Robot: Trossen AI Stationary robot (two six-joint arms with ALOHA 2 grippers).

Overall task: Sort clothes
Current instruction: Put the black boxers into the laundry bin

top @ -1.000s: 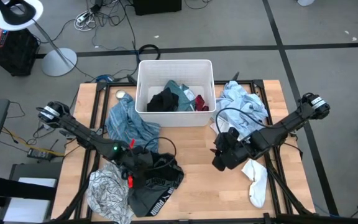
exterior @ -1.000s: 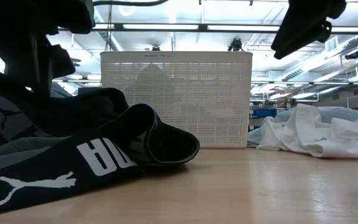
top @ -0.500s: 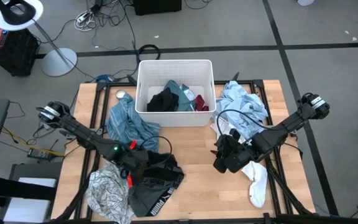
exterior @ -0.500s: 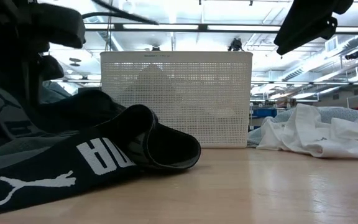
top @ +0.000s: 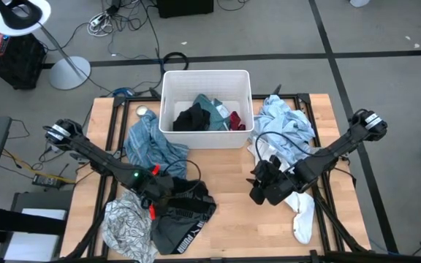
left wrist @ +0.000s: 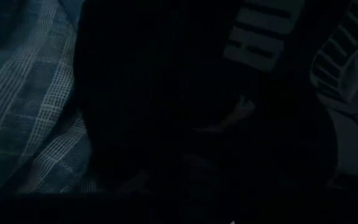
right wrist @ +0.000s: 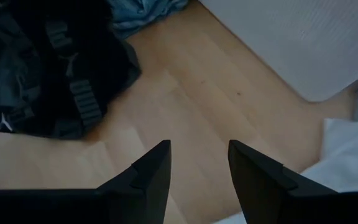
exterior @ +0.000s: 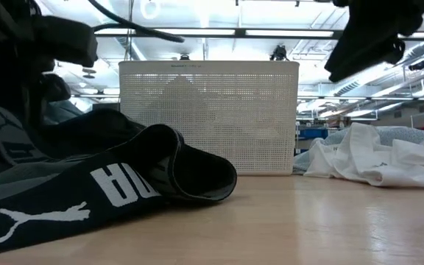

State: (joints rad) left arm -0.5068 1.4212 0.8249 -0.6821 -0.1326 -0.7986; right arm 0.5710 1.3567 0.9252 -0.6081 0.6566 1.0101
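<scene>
Black Puma shorts (top: 190,208) lie bunched at the table's near left, over grey shorts (top: 168,235) and beside a white-grey patterned top (top: 125,223). My left gripper (top: 163,191) points steeply down right over the black shorts (left wrist: 260,37); its wrist view is dark, so I cannot see whether it touches them. My right gripper (right wrist: 197,165) hangs open over bare wood at mid-table (top: 260,190), nothing between its fingers. A blue plaid shirt (top: 148,146) lies left of the tub, a light-blue shirt pile (top: 287,120) to its right, a white sock (top: 302,213) near right.
A white plastic tub (top: 168,109) stands at the far middle with black, teal and red clothes inside. Bare wood (top: 229,164) lies between the tub and the near edge. Cables and a lamp stand are on the floor beyond the table.
My left gripper has sunk toward the black shorts and tipped more steeply downward. My right gripper has come down a little over the bare wood, staying open. The clothes lie where they were.
</scene>
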